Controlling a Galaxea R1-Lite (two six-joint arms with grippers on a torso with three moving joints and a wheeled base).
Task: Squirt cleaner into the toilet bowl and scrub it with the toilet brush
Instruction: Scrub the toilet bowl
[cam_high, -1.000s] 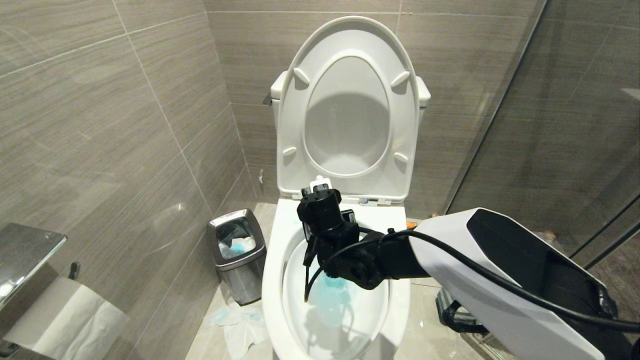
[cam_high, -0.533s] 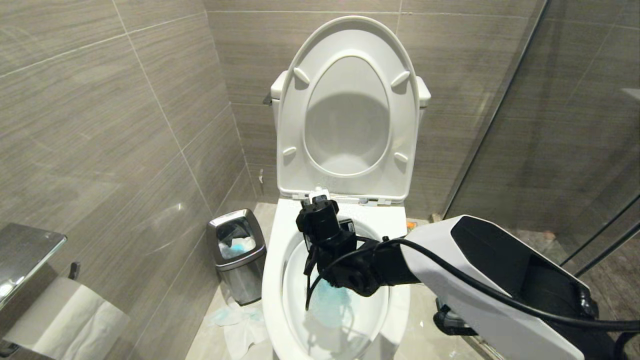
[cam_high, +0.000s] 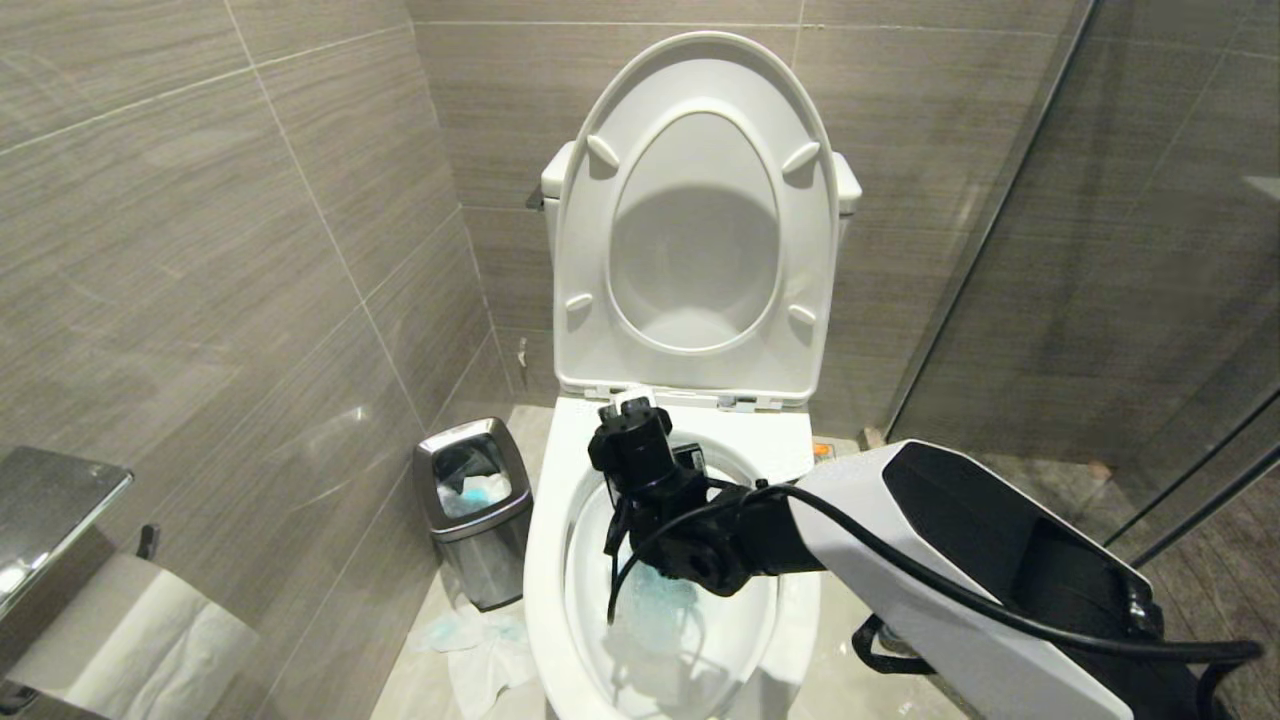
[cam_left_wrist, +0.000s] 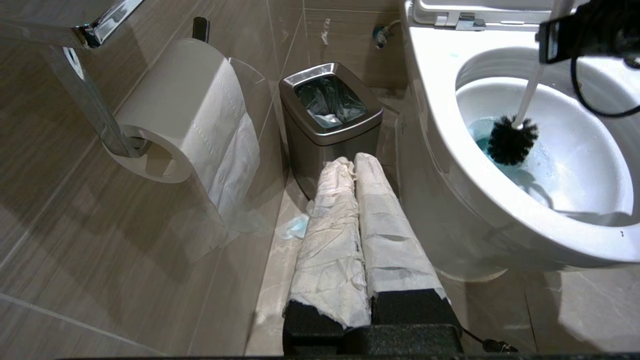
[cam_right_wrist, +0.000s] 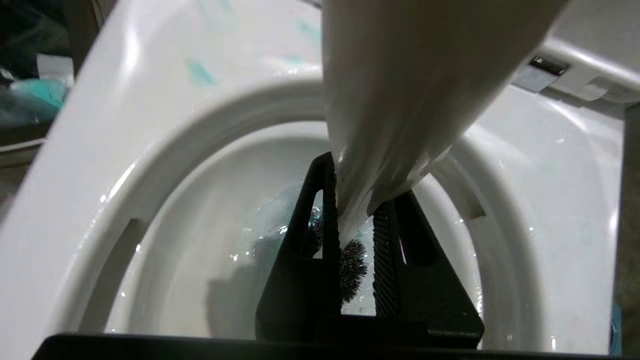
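Scrub step underway: right tool (cam_right_wrist: 357, 235) clenched on the brush (cam_left_wrist: 510, 142) handle, bristle head down in the bowl (cam_left_wrist: 440, 125) at the blue cleaner (cam_left_wrist: 482, 145) pool, left tool (cam_left_wrist: 355, 210) clenched idle beside the bowl; next likely sweep bristles round the bowl wall.

toilet bowl (cam_left_wrist: 440, 125): white, seat and lid up. toilet brush (cam_left_wrist: 511, 142): black head down in bowl, at edge of turquoise cleaner (cam_left_wrist: 482, 145) pooled at bottom, white handle tilted.
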